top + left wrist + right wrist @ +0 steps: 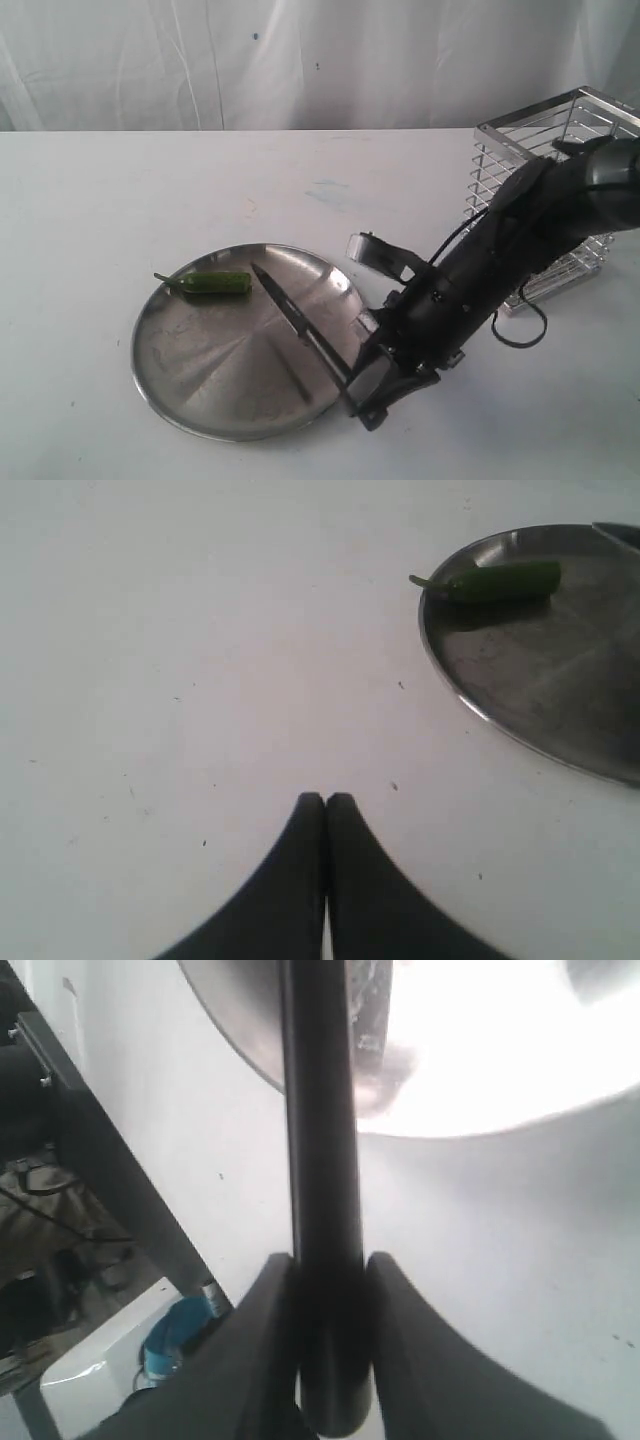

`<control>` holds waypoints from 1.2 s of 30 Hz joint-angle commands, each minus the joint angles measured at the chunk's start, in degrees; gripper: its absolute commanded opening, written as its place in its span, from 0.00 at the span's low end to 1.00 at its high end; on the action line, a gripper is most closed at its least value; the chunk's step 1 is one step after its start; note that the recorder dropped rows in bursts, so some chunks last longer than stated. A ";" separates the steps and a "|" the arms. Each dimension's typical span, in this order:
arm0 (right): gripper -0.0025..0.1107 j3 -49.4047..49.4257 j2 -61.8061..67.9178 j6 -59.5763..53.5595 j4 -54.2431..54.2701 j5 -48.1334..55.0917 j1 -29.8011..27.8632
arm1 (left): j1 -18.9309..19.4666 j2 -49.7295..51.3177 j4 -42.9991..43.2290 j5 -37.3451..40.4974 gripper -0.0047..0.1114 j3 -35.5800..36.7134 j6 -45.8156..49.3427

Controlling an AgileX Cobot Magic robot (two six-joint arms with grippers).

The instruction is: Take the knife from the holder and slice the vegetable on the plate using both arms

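- Right gripper [325, 1260] clamped on the knife [320, 1160] handle; the blade reaches ahead over the plate [200, 385], which glare washes out in the wrist view.
- Vegetable [215, 284] on the plate, just beside the blade tip.
- Left gripper [326, 798] pressed together, empty.
- Holder [487, 170] partly hidden behind the right arm [500, 250].

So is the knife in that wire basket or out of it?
Out. The right gripper clamps the knife by its handle, blade over the plate, apart from the holder.

The thick matte-black right arm [520, 240] has bulky rounded joints and a black cable [522, 338] looping at its five o'clock. The left gripper [326, 800] and right gripper [328, 1257] have smooth, black, tapered jaws.
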 commanded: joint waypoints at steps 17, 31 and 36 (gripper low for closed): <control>0.02 11.23 -30.91 8.01 -14.38 -8.22 1.11 | -0.33 -0.19 -0.15 0.05 0.04 0.23 0.03; 0.02 11.60 -31.37 14.97 -27.41 -17.29 12.67 | -0.33 -0.19 -0.15 0.05 0.04 0.23 0.03; 0.02 11.60 -30.32 15.51 -27.52 -17.29 12.72 | -0.33 -0.19 -0.15 0.05 0.04 0.23 0.03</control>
